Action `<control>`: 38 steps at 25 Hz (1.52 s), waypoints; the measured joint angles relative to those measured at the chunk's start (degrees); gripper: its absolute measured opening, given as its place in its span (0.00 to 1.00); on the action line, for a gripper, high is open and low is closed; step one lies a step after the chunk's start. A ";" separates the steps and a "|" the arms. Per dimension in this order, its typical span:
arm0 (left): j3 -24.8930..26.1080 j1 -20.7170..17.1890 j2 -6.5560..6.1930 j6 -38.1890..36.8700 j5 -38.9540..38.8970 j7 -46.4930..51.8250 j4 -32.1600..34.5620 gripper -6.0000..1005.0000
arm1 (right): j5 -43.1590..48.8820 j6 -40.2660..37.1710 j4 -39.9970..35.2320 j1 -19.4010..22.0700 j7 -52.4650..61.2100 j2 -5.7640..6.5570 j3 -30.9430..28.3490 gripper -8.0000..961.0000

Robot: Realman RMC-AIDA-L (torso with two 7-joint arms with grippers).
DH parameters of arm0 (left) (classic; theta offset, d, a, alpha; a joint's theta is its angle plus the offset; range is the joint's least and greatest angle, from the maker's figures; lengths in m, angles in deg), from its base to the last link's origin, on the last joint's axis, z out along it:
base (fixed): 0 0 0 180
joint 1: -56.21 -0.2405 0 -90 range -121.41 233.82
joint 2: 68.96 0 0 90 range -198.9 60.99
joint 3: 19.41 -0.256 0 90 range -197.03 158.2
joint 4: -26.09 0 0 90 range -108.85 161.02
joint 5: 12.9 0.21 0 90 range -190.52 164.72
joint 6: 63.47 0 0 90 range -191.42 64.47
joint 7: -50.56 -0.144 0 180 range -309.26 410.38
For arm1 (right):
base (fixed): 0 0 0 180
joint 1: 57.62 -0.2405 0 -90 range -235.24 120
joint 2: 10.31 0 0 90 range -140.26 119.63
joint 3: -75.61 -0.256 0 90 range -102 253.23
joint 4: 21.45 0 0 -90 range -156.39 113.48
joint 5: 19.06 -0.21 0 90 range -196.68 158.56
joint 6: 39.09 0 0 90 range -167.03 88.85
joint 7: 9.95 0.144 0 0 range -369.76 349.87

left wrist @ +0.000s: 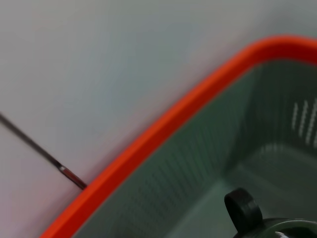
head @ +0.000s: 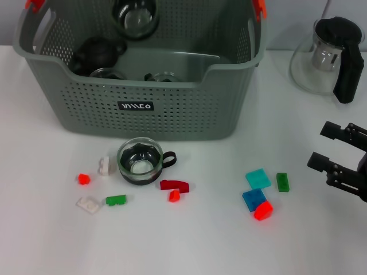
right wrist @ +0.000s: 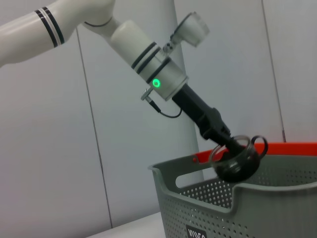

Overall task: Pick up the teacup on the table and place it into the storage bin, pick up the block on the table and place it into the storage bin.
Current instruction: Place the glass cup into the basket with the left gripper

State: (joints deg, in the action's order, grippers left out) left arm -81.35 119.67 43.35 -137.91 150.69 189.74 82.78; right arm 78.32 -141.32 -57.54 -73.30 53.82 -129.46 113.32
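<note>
The grey-green storage bin (head: 137, 109) stands at the back of the table. Seen from the right wrist view, my left gripper (right wrist: 225, 144) hangs over the storage bin's (right wrist: 223, 208) rim, shut on a glass teacup (right wrist: 238, 159) with a black base. That teacup (head: 136, 17) shows from the head above the bin's far side, and its black handle (left wrist: 242, 208) appears in the left wrist view. A second teacup (head: 139, 161) sits on the table in front of the bin. Small blocks lie around it, among them a dark red block (head: 174, 184) and a green block (head: 116, 200). My right gripper (head: 324, 146) is open at the table's right side.
Inside the bin lie a black teapot (head: 94, 54) and other glassware (head: 163, 77). A glass pitcher with a black handle (head: 330, 54) stands at the back right. More blocks, teal (head: 258, 179), blue (head: 253, 199), red (head: 263, 210) and green (head: 282, 181), lie near the right gripper.
</note>
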 joint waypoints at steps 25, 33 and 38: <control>-11.73 -6.97 -0.07 9.87 0.34 -8.79 -3.17 0.05 | 0.10 0.28 0.43 0.12 0.04 0.22 -0.16 0.79; -13.79 -6.82 -0.17 10.55 0.38 -10.08 -5.47 0.05 | 0.09 0.37 0.49 0.00 0.04 0.15 -0.07 0.79; -14.34 -6.78 -0.12 10.89 0.35 -10.39 -5.60 0.05 | 0.09 0.37 0.53 -0.04 0.04 0.14 -0.07 0.79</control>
State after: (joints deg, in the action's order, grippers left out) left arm -95.69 112.89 43.23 -127.02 151.04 179.36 77.17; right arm 78.41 -140.95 -57.02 -73.34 53.86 -129.32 113.25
